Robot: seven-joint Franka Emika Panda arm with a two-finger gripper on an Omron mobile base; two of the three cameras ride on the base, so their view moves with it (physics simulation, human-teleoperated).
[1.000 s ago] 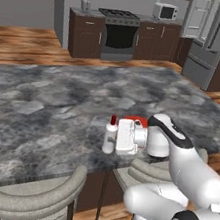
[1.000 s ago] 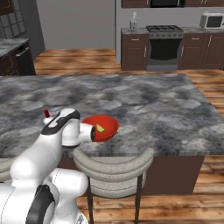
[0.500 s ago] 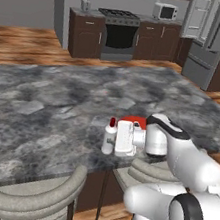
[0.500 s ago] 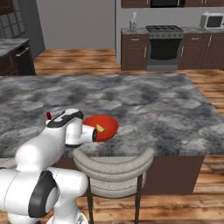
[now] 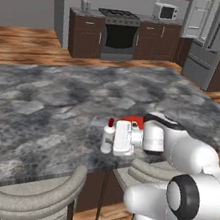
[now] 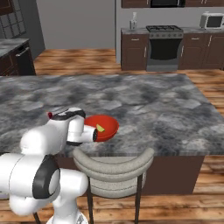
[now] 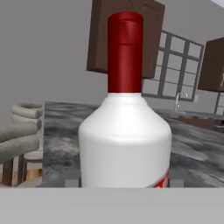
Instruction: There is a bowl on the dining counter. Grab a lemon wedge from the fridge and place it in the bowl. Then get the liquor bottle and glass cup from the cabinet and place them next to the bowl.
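A white liquor bottle with a red cap stands upright at the dining counter's near edge, just left of the red bowl. My gripper reaches in from the right at bottle height, its jaws closed around the bottle's body. In the hand view the bottle looms close and centred. From the right base view my arm hides most of the bottle, leaving its red cap showing. A yellow lemon wedge lies inside the bowl. The glass cup is out of view.
The grey marble counter stretches far and left of the bottle. Two padded stools stand against its near edge beneath my arm. The fridge with an open door and a stove line the far wall.
The hand and the bottle have barely moved. The bowl and lemon wedge have stayed put.
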